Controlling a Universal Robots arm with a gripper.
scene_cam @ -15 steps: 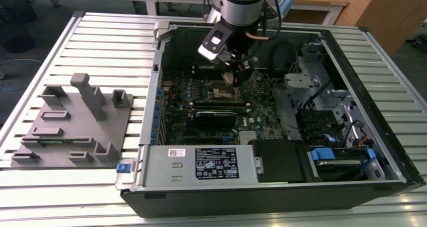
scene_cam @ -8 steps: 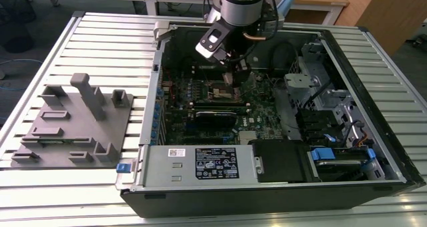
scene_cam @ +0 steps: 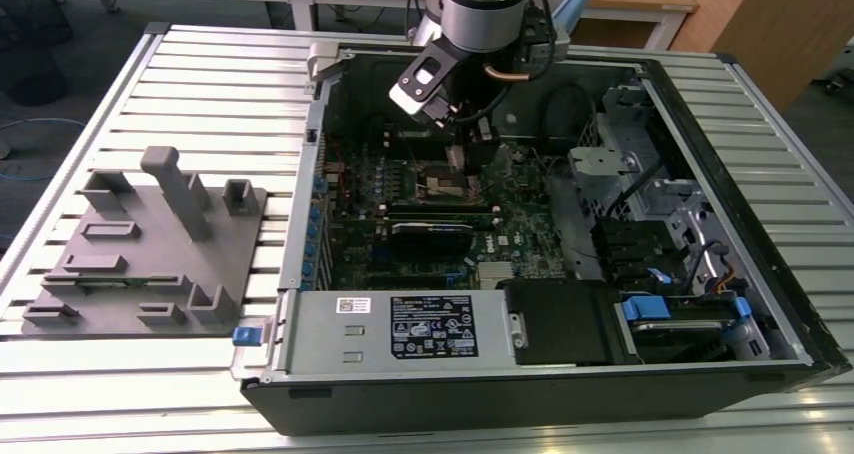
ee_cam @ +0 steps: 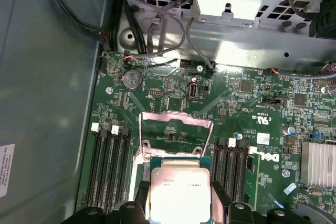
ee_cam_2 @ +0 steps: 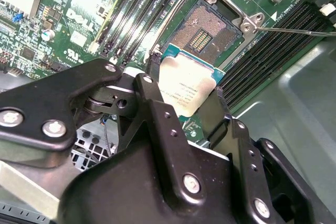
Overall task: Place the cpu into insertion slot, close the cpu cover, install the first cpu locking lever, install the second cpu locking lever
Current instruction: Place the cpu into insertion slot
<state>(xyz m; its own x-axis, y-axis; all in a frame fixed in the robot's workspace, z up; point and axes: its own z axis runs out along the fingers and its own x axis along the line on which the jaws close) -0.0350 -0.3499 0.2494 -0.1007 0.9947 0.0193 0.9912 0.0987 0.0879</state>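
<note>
Approach to the socket. The slot (ee_cam_2: 207, 30) lies uncovered directly under the cpu (ee_cam_2: 186, 85), which the gripper (ee_cam_2: 185, 92) clamps above it. The cover (ee_cam: 176, 117) stands raised along one edge. Memory slots (ee_cam: 107, 171) flank two sides, and a thin lever (ee_cam_2: 294, 31) juts out beside one corner.

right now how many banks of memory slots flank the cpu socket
2. first memory bank on one side of the cpu cover, second memory bank opposite; the held cpu may hide more.
</note>
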